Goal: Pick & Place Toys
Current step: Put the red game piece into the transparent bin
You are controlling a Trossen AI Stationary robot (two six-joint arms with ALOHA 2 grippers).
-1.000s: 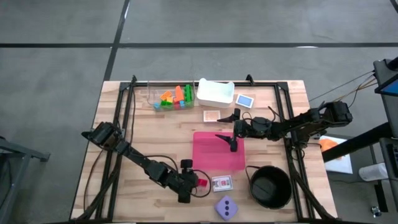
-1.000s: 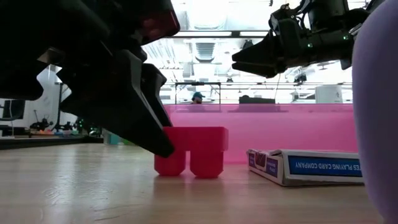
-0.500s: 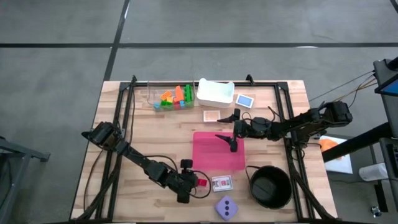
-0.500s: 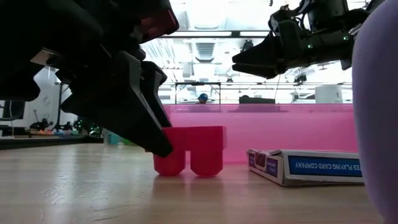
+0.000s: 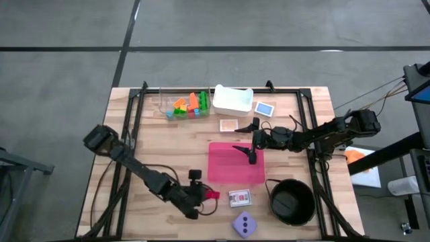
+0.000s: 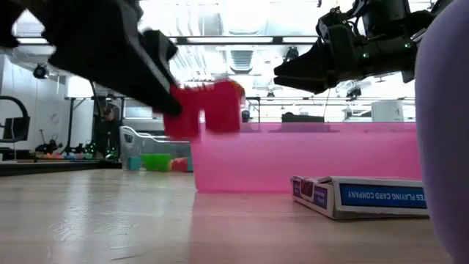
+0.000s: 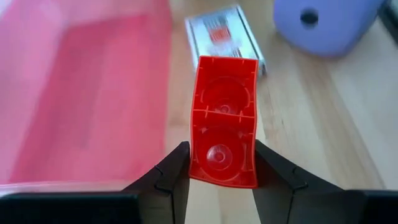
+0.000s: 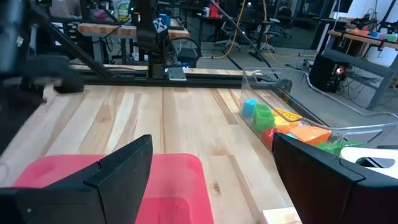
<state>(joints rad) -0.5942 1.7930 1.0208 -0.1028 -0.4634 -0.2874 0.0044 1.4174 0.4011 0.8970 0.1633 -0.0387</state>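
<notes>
Brick, red [image 5: 212, 195], clamped in left pincer [image 5: 205, 197], lifted off surface [image 5: 168, 148] near front edge, long axis pointing forward along fingers; right pincer [image 5: 247, 140] apart, over pink bin [image 5: 228, 171].

Left gripper [image 5: 205, 199], low over the table's near edge, has its fingers [image 7: 171, 177] clamped on a red brick [image 7: 224, 122]. Right gripper [image 5: 246, 142] hangs spread wide above mid-table.

Wooden worktop [image 5: 144, 144] carrying a pink bin [image 5: 228, 168] near its centre. At the front edge lie a card box [image 5: 240, 198], a lilac die [image 5: 244, 224] and a black bowl [image 5: 291, 202]; along the rear edge stand a clear container of bricks [image 5: 181, 105] and a white tray [image 5: 232, 100].
</notes>
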